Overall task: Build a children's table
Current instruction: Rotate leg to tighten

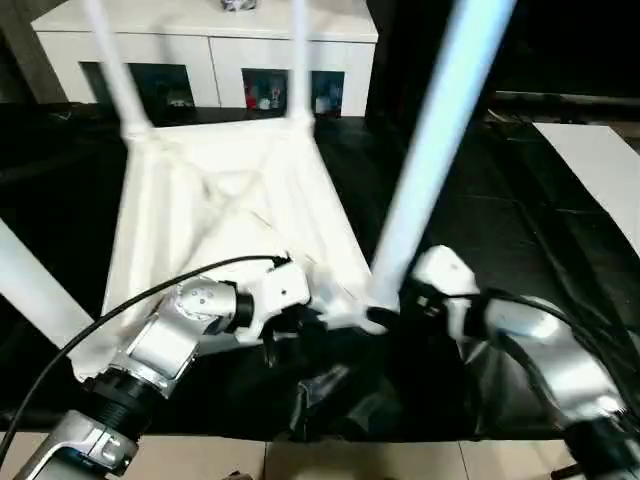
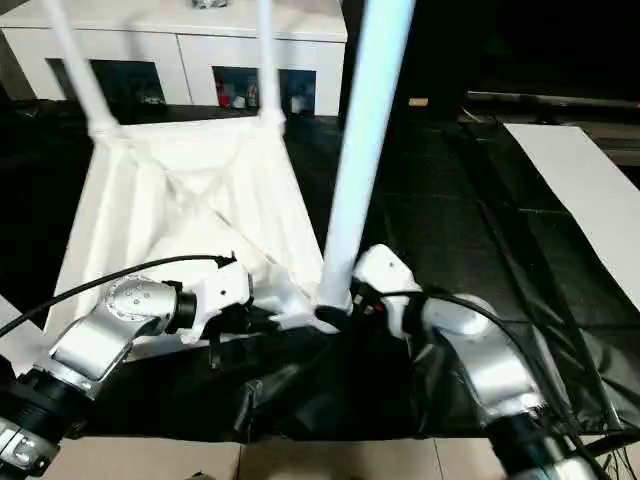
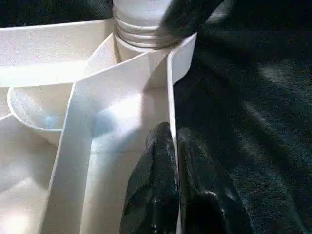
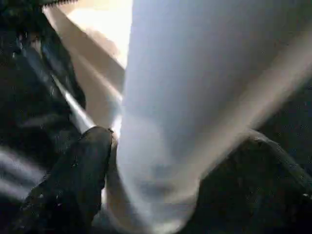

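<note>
While the white cabinet (image 1: 210,45) with glass-fronted compartments stands at the far side, the tabletop (image 1: 225,215) lies upside down on the black sheet (image 1: 520,240) covering the work table, ribbed underside facing up. 4 white legs rise from its corner sockets: 2 at the far corners (image 1: 115,65) (image 1: 298,60), 1 at the near left corner (image 1: 30,285), and the near right leg (image 1: 435,130), which stands tall and leans a little away from the robot. At that near corner, the right end effector (image 1: 390,308) sits around the base of the near right leg, 1 black finger (image 4: 78,180) on each side. The left end effector (image 3: 176,180) is closed on the tabletop's thin edge wall just beside that same socket.
</note>
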Robot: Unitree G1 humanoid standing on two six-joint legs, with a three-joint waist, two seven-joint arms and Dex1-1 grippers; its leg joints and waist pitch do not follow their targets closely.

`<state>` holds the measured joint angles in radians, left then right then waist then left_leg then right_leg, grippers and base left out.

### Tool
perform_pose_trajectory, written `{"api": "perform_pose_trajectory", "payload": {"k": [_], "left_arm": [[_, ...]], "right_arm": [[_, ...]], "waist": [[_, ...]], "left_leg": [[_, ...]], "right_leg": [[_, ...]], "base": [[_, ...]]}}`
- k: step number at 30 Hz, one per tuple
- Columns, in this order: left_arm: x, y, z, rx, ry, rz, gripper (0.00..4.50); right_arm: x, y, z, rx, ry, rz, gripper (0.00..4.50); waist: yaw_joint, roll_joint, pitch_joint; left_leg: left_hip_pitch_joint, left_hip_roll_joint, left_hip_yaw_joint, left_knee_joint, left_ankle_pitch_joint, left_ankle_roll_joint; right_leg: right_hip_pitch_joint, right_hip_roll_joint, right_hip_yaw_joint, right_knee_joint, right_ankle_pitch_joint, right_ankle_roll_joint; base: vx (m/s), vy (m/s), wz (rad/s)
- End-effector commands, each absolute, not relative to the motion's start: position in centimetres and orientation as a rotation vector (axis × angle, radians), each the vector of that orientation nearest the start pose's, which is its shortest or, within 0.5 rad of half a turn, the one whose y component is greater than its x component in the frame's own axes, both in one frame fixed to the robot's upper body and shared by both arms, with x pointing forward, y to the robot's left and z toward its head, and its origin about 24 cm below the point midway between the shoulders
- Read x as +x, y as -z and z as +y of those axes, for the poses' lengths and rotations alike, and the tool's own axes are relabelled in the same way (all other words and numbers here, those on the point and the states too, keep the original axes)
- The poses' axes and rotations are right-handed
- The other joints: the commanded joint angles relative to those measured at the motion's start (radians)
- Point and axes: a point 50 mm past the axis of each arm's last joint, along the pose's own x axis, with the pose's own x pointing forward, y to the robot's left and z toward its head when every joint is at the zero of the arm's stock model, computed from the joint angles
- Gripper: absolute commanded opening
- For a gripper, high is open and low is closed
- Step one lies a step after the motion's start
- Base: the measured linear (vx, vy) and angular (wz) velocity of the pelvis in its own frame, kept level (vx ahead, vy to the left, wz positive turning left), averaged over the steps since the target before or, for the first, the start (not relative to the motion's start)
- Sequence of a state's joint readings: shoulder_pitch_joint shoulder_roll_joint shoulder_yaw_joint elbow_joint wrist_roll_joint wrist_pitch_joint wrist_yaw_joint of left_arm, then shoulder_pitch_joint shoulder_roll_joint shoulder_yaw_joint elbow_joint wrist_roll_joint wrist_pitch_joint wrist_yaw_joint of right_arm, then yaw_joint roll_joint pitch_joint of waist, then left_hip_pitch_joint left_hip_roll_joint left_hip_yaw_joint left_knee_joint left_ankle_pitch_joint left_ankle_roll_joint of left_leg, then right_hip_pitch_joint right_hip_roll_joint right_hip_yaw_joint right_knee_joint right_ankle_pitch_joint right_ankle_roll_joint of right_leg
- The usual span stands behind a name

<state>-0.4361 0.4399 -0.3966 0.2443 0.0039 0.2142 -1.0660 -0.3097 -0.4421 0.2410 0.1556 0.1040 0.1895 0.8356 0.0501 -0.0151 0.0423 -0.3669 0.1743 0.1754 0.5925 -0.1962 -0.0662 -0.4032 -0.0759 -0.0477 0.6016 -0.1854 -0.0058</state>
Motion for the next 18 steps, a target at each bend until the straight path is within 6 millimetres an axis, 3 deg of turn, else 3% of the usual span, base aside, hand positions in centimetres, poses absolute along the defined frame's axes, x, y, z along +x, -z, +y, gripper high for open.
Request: {"api": "perform_pose_trajectory", "payload": {"k": [1,3,9,18], "left_arm": [[28.49,-5.18,11.38,0.529,1.352,0.410,0.00],[28.60,-5.25,11.49,0.530,1.346,0.411,0.00],[28.68,-5.40,11.72,0.526,1.341,0.415,0.00],[28.53,-5.11,12.11,0.534,1.339,0.433,0.00]], "right_arm": [[28.67,-5.20,-14.80,-0.362,-1.005,0.302,3.93],[28.82,-5.09,-14.78,-0.343,-1.003,0.315,3.76],[29.13,-4.85,-14.78,-0.346,-1.007,0.330,3.22],[28.69,-4.33,-15.18,-0.346,-1.034,0.366,2.57]], "waist": [[-0.003,-0.002,-0.052],[-0.001,-0.006,-0.052],[-0.002,-0.006,-0.051],[-0.004,-0.004,-0.053]], "left_leg": [[0.009,0.054,-0.013,-0.075,-0.196,0.055],[0.006,0.054,-0.013,-0.074,-0.181,0.060],[0.008,0.054,-0.014,-0.076,-0.208,0.049],[0.007,0.053,-0.013,-0.073,-0.191,0.056]], "right_leg": [[0.047,-0.063,0.044,-0.063,-0.160,-0.230],[0.050,-0.064,0.045,-0.062,-0.148,-0.227],[0.048,-0.064,0.044,-0.067,-0.211,-0.212],[0.049,-0.063,0.044,-0.064,-0.181,-0.218]], "base": [[0.000,0.000,0.00],[0.000,0.000,0.00],[0.000,0.000,0.00],[0.000,0.000,0.00]]}}
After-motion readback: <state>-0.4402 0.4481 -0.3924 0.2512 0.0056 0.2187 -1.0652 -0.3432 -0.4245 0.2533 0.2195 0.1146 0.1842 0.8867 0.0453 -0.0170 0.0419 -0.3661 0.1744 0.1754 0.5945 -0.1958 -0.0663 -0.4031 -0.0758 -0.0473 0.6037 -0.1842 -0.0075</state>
